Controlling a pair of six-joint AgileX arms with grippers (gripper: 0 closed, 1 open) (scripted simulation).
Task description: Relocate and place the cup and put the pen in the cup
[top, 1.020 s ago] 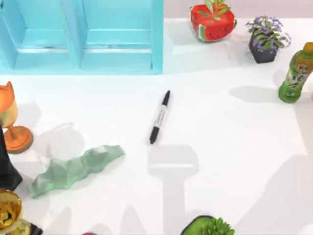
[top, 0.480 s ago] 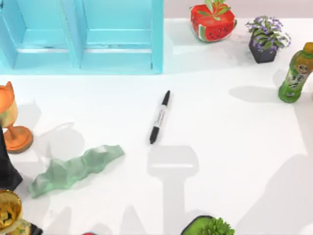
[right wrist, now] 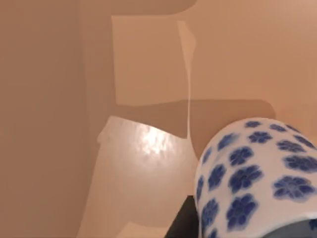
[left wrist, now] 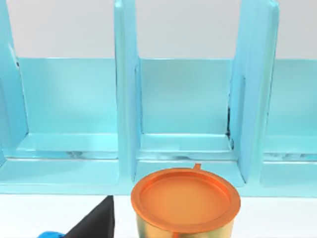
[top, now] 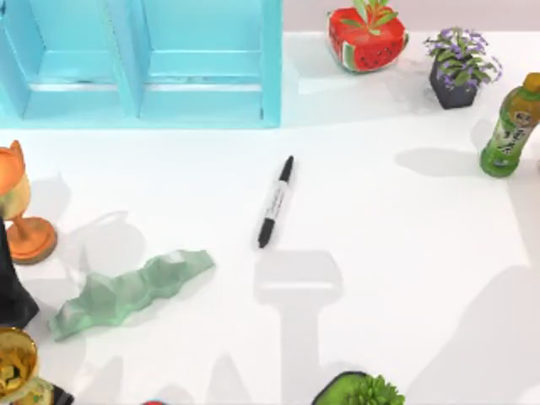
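The blue-flowered cup [right wrist: 257, 173] sits close against the right wrist camera, probably carried for relocation, though I cannot tell that gripper's state. The black marker pen [top: 276, 202] lies mid-table, free for picking up.

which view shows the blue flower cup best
The right wrist view: the small white ceramic cup with blue flowers sits close to the camera, its patterned side plain. The top and left wrist views add nothing on it.
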